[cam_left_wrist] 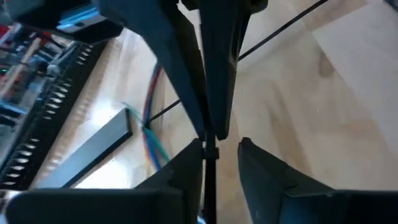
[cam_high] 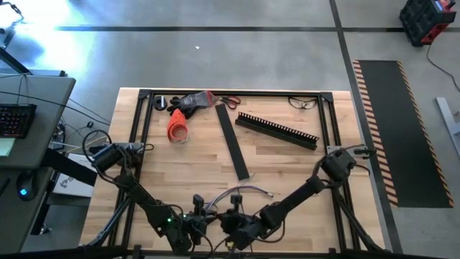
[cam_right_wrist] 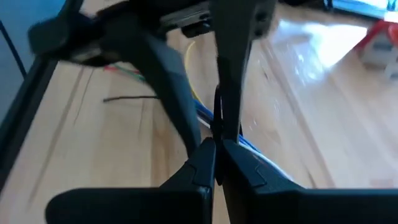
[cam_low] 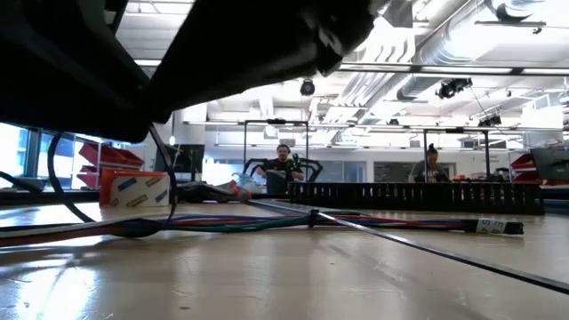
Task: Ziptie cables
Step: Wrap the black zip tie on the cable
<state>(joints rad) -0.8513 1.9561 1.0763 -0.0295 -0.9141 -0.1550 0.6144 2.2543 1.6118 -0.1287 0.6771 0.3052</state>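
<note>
On the pale, plank-grained wooden table (cam_high: 280, 165), framed by a black metal rail, both dark arms reach to the near edge and meet there nose to nose.

Largest item: the long black comb-toothed channel (cam_high: 277, 130), rigid with a row of fine slots, lies well beyond the right gripper (cam_high: 237, 224), angled across the far right part of the table. Next, a flat black rigid strip (cam_high: 233, 144), matte and straight-edged, lies beyond both grippers, running away from them toward the far rail. An orange cylindrical object (cam_high: 177, 126) and a dark tool with red parts (cam_high: 192, 101) sit far beyond the left gripper (cam_high: 195, 224), by the far rail. Red-handled scissors (cam_high: 231, 101) lie beside that tool.

The cables (cam_high: 241, 193), a loose bunch of thin flexible wires, lie on the wood just beyond the two grippers, with free ends splaying away to the right. In the low view the bunch (cam_low: 267, 220) runs flat along the table in red, blue and green strands, cinched at one point by a thin black ziptie (cam_low: 313, 216) whose long stiff tail slants out across the table.

Left gripper (cam_left_wrist: 221, 155): fingers parted with a narrow gap; the black strap runs beside one finger, and whether it is gripped cannot be told.

Right gripper (cam_right_wrist: 216, 152): fingers pressed together, pinching a thin black strap that rises between them.
</note>
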